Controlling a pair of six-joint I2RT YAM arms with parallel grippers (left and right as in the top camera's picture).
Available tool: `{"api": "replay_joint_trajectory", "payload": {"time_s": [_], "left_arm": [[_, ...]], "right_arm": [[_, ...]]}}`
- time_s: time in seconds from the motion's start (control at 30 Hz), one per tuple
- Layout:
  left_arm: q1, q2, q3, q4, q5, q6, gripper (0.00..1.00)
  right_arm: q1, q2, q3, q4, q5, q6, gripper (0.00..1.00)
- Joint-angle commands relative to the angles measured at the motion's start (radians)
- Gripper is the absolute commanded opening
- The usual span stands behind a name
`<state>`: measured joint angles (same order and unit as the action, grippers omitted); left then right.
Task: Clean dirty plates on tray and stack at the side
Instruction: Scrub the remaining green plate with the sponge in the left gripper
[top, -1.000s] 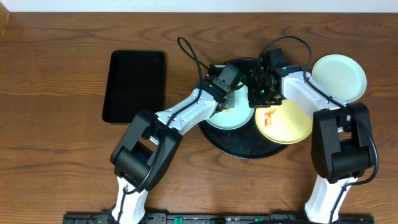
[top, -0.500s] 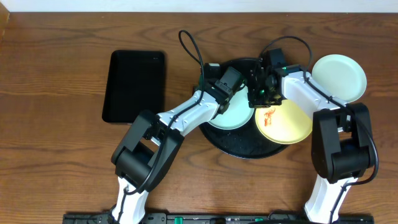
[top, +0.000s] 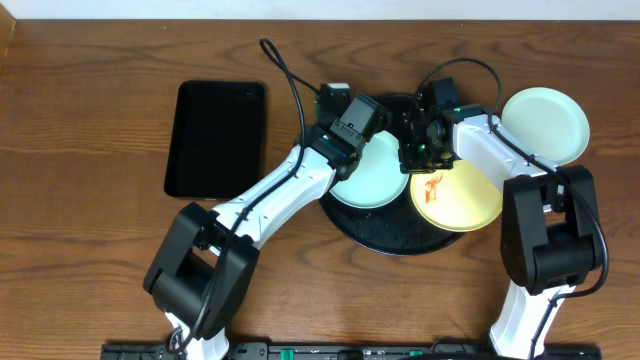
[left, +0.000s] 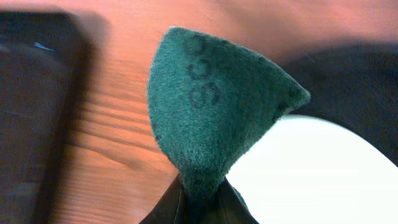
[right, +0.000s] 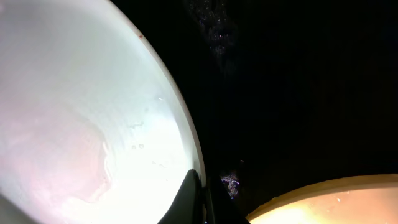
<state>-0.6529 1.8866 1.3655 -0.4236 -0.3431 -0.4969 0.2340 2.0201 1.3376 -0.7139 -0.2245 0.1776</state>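
Note:
My left gripper (top: 335, 100) is shut on a dark green scouring sponge (left: 211, 118), held above the table by the far left rim of the round black tray (top: 385, 235). A pale mint plate (top: 372, 180) lies on the tray; it shows a pinkish wet patch in the right wrist view (right: 81, 124). My right gripper (right: 200, 194) is shut on that plate's right rim. A pale yellow plate (top: 460, 200) with a red-orange smear rests on the tray's right side. A second mint plate (top: 545, 122) lies on the table at the far right.
A rectangular black tray (top: 215, 138) lies on the wooden table to the left; it also shows in the left wrist view (left: 37, 112). The left arm's cable loops up behind the round tray.
My left gripper has lifted off the mint plate and moved back and to the left with the sponge. The right gripper and all three plates have not moved.

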Motion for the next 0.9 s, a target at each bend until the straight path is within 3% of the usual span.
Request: {"api": "replay_joint_trajectory", "payload": {"time_s": [0.0, 0.17, 0.2, 0.27, 0.43, 0.57, 0.67, 0.87], "left_arm": [[-0.006, 0.008, -0.004, -0.005, 0.342, -0.012, 0.08], [-0.009, 0.010, -0.008, -0.036, 0.407, -0.108, 0.09], [-0.009, 0.010, -0.008, -0.041, 0.407, -0.107, 0.10], [-0.009, 0.010, -0.010, -0.047, 0.407, -0.108, 0.21], [-0.010, 0.010, -0.021, -0.051, 0.407, -0.107, 0.22], [-0.010, 0.010, -0.021, -0.062, 0.398, -0.106, 0.49], [-0.010, 0.010, -0.021, -0.063, 0.353, -0.098, 0.54], [-0.010, 0.010, -0.021, -0.062, 0.268, -0.073, 0.55]], "right_arm": [[-0.016, -0.005, -0.025, -0.019, 0.074, -0.018, 0.01], [-0.016, -0.005, -0.025, -0.019, 0.074, -0.018, 0.01], [-0.016, -0.005, -0.025, -0.020, 0.074, -0.018, 0.01], [-0.016, -0.005, -0.025, -0.020, 0.074, -0.018, 0.01], [-0.016, -0.005, -0.025, -0.020, 0.074, -0.018, 0.01], [-0.016, -0.005, -0.025, -0.020, 0.074, -0.018, 0.01], [-0.016, -0.005, -0.025, -0.020, 0.074, -0.018, 0.01], [-0.016, -0.005, -0.025, -0.019, 0.074, -0.018, 0.01]]}}
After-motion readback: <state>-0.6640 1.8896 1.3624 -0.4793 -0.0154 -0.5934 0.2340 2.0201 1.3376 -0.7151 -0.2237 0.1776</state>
